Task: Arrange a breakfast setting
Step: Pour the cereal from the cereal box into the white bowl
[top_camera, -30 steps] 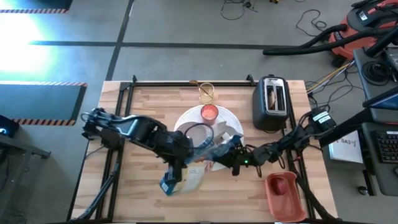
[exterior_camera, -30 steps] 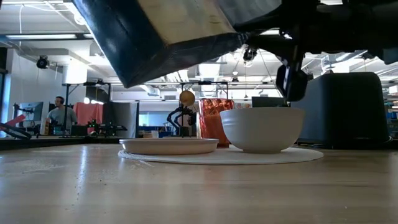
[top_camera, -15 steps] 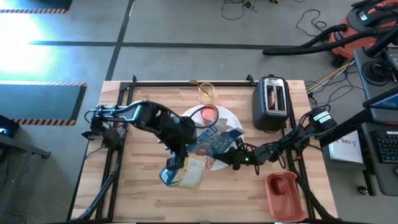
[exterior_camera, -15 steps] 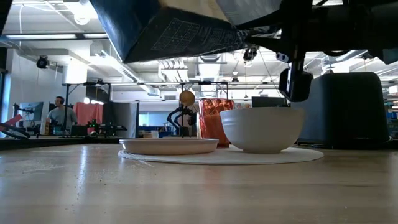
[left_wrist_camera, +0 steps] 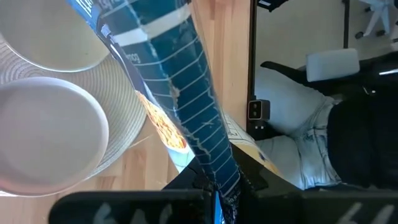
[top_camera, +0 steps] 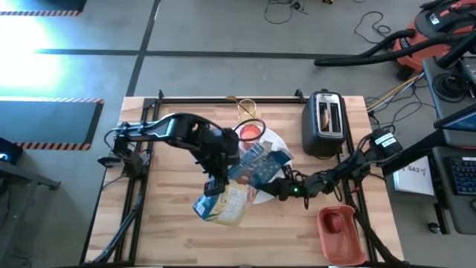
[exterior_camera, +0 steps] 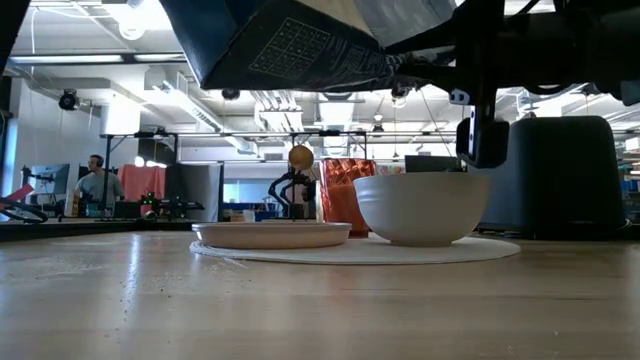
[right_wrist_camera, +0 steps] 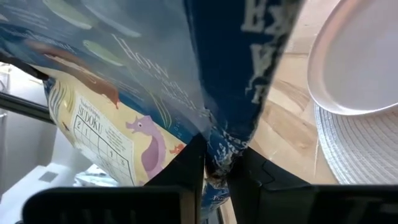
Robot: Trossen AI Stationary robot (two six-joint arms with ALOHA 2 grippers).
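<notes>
A blue printed cereal bag (top_camera: 249,175) hangs in the air over the woven placemat (exterior_camera: 360,250), held by both grippers. My left gripper (top_camera: 216,182) is shut on its near-left end and my right gripper (top_camera: 277,187) on its right end. Under the bag, the white bowl (exterior_camera: 420,208) and the white plate (exterior_camera: 272,234) rest on the placemat. The red cup (top_camera: 251,132) stands on the mat's far side. The clear glass (top_camera: 248,112) stands behind it with the gold spoon in it. My left gripper pinches a crumpled edge of the bag (left_wrist_camera: 219,182) between its two fingers, slanting down onto it. The bag runs away from the fingers, clear of the table. My right gripper pinches a gathered fold of the bag (right_wrist_camera: 214,154) between its two fingers, roughly level from the table's right. The bag spreads out beyond the fingers, lifted clear.
A black toaster (top_camera: 325,123) stands at the far right with a slice in its slot. A red tray (top_camera: 338,231) lies at the near right corner. Bare wood lies at the table's left and near sides.
My left arm has swung toward the far edge and carried its end of the bag along. My right gripper has rolled about its own axis in place. The bag has risen and turned from steeply tilted to nearly level, above the bowl.
</notes>
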